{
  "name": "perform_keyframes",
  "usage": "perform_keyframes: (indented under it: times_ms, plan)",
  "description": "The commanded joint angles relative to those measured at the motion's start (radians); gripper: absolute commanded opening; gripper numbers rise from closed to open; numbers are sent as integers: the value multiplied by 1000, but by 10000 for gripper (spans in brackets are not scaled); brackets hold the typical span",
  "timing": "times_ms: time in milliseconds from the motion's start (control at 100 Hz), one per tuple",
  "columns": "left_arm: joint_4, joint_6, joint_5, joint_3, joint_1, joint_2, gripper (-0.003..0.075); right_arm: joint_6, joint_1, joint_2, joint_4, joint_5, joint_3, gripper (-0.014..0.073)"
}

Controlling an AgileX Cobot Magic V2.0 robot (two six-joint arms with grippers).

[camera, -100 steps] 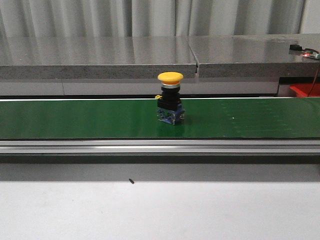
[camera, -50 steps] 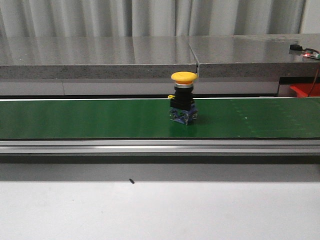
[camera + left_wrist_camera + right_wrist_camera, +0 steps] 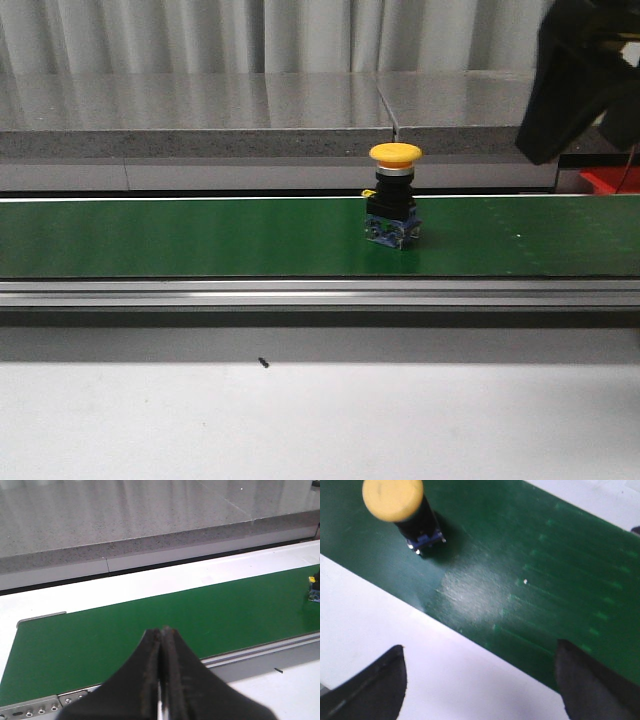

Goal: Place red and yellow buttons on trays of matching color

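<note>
A yellow mushroom-head button [image 3: 394, 195] with a black body and blue base stands upright on the green conveyor belt [image 3: 200, 240], a little right of centre. It also shows in the right wrist view, yellow button [image 3: 393, 500], and its edge in the left wrist view, button [image 3: 314, 587]. My right gripper [image 3: 480, 680] is open and empty, hovering above the belt's edge away from the button. The right arm [image 3: 580, 70] appears dark at the upper right of the front view. My left gripper [image 3: 162, 635] is shut and empty over the belt's left part. No red button is in view, and the trays are out of view too.
A grey stone-like counter [image 3: 200, 110] runs behind the belt. An aluminium rail [image 3: 300, 293] borders the belt's front, with a white table [image 3: 300, 420] below it carrying a small black speck [image 3: 262, 363]. A red object [image 3: 610, 180] sits at the far right.
The yellow button has travelled to the right along the belt. The right arm has come into the front view at the upper right.
</note>
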Motion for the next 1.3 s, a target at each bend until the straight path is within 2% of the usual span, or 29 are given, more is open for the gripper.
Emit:
perform_keyframes:
  times_ms: [0, 380, 700, 820, 970, 1020, 1290]
  plan:
    - [-23, -3, -64, -25, -7, 8, -20, -30, 10, 21, 12, -17, -73, 603]
    - [-23, -3, -64, -25, -7, 8, -20, -39, 78, 182, 12, 11, -215, 603]
    - [-23, -3, -64, -25, -7, 8, -20, -54, 82, 284, 12, 9, -297, 591]
    - [-23, -3, -64, -25, -7, 8, -20, -57, 82, 314, 9, 9, -321, 508]
    - [-23, -3, -64, -25, -7, 8, -20, -57, 81, 330, 3, 33, -326, 265]
    - [-23, -3, -64, -25, -7, 8, -20, -56, 74, 332, 4, 46, -327, 213]
    - [-23, -3, -64, -25, -7, 8, -20, -16, 9, 300, 4, 176, -397, 192]
